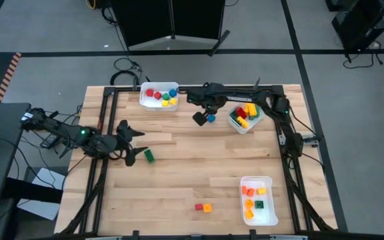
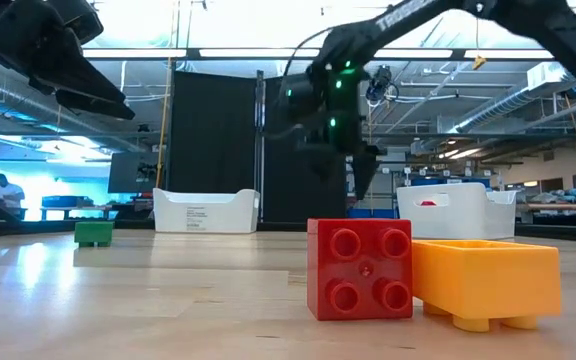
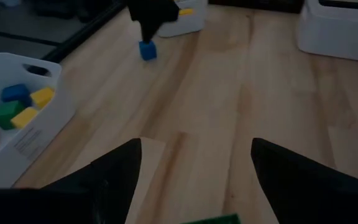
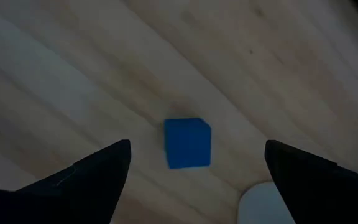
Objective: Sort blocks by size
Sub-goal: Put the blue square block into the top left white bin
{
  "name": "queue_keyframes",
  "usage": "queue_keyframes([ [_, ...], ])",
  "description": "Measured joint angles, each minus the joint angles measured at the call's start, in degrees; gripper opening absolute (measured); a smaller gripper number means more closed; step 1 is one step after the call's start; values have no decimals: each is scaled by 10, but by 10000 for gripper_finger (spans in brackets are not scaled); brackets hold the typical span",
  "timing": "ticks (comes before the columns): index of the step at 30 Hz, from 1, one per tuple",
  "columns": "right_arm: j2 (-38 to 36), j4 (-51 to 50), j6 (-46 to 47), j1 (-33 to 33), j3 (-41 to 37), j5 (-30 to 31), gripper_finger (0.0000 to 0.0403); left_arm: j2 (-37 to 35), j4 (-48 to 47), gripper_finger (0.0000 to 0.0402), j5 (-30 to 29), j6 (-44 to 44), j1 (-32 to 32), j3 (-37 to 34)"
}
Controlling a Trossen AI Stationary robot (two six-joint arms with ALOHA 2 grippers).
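A small blue cube point(image 4: 187, 143) rests flat on the wooden table point(image 1: 179, 173), between the far bin and the right bin. My right gripper point(image 4: 197, 146) hangs over it, pointing down, open, one finger on each side and clear of it; the high view shows this gripper point(image 1: 202, 118) beside the cube point(image 1: 211, 118). My left gripper point(image 1: 134, 143) stands open at the table's left, well above a green block point(image 1: 149, 156) lying on the table and apart from it. A red block point(image 2: 360, 270) and an orange block point(image 2: 483, 282) lie side by side near the front edge.
Three white bins hold blocks: one at the far edge point(image 1: 159, 105), one at the far right point(image 1: 235, 125), one at the near right point(image 1: 267, 215). The middle of the table is bare wood. Black frame rails point(image 1: 105, 133) run along the left and right edges.
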Motion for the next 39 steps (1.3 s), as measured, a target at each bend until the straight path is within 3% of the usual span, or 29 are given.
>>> queue_keyframes([
  [7,61,-25,-29,-19,19,-31,377,0,-2,312,-14,-15,0,0],
  [14,87,-24,-39,-25,20,-68,341,0,-5,312,-14,-19,0,0],
  [20,86,-12,-39,-29,16,-75,277,0,-3,312,-14,-20,0,0],
  [29,86,-34,-29,-29,15,-102,144,0,-2,312,-14,-20,0,0],
  [39,30,-59,-19,-19,21,-77,143,0,0,312,-14,-18,0,0],
])
